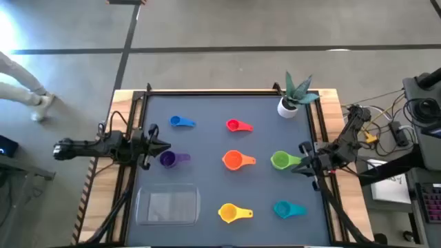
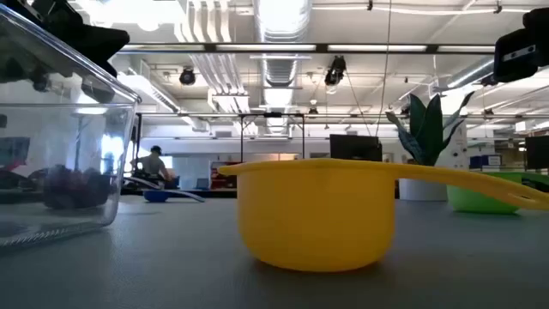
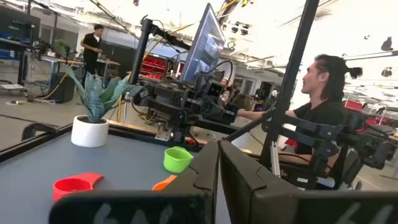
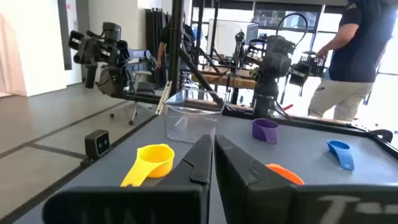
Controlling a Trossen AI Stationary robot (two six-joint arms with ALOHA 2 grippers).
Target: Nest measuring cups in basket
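Seven measuring cups lie apart on the grey mat: blue (image 1: pixel 180 122), red (image 1: pixel 238 125), purple (image 1: pixel 171 159), orange (image 1: pixel 236 160), green (image 1: pixel 281 161), yellow (image 1: pixel 233 213) and teal (image 1: pixel 286 209). The clear basket (image 1: pixel 167 205) stands empty at the front left. My left gripper (image 1: pixel 164 146) is shut and empty, just left of and above the purple cup. My right gripper (image 1: pixel 300 165) is shut and empty, just right of the green cup. The low view shows the yellow cup (image 2: pixel 316 215) close up and the basket (image 2: pixel 60 154) at the left.
A white plant pot (image 1: pixel 288 105) with a green plant stands at the mat's back right corner. Wooden table edges and black rails frame the mat. A person (image 3: pixel 323 118) sits beyond the table's right side, and others stand farther off in the room.
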